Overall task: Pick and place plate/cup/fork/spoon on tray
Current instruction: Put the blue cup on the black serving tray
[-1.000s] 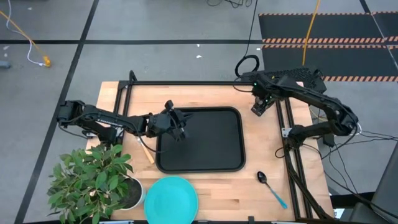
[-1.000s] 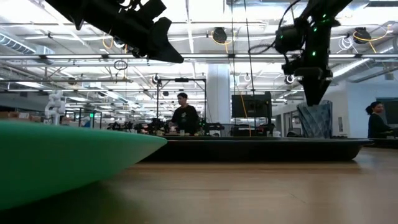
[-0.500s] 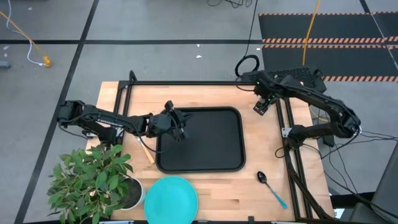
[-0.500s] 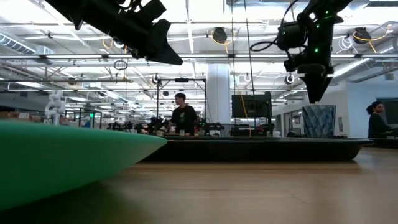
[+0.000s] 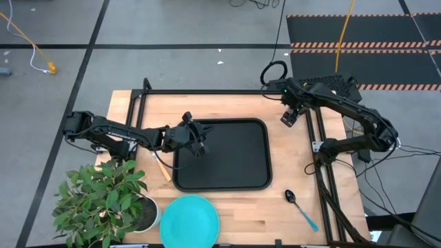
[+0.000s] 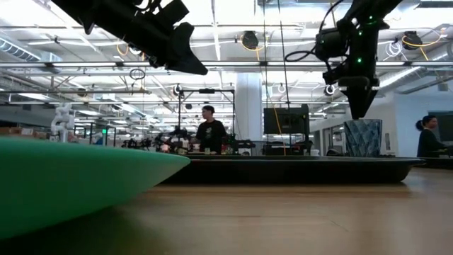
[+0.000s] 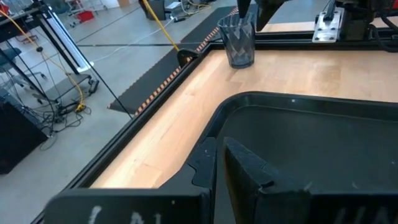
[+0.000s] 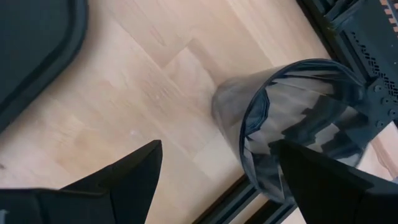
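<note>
Grey floor surrounds the wooden bench (image 5: 227, 107) seen from above, where the tray (image 5: 224, 155) lies bare in the middle. We see the plate (image 5: 189, 220) at the near edge, the spoon (image 5: 301, 208) off the tray's right corner and the fork (image 5: 160, 167) just beside its left rim — all within reach of the tray. The left hand (image 5: 198, 141) hangs over the tray's left edge; the right hand (image 5: 289, 117) sits above the far right corner.

At bench height, the cup (image 6: 363, 137) stands upright behind the tray, directly under the right hand (image 6: 357, 103).

From the left wrist, that hand's fingers (image 7: 249, 171) stand narrow and carry nothing, so we judge it is waiting.

From the right wrist, the fingers (image 8: 134, 171) spread wide — the cup (image 8: 292, 143) lies only partly between them, untouched, apparently still being lined up for a grasp.
</note>
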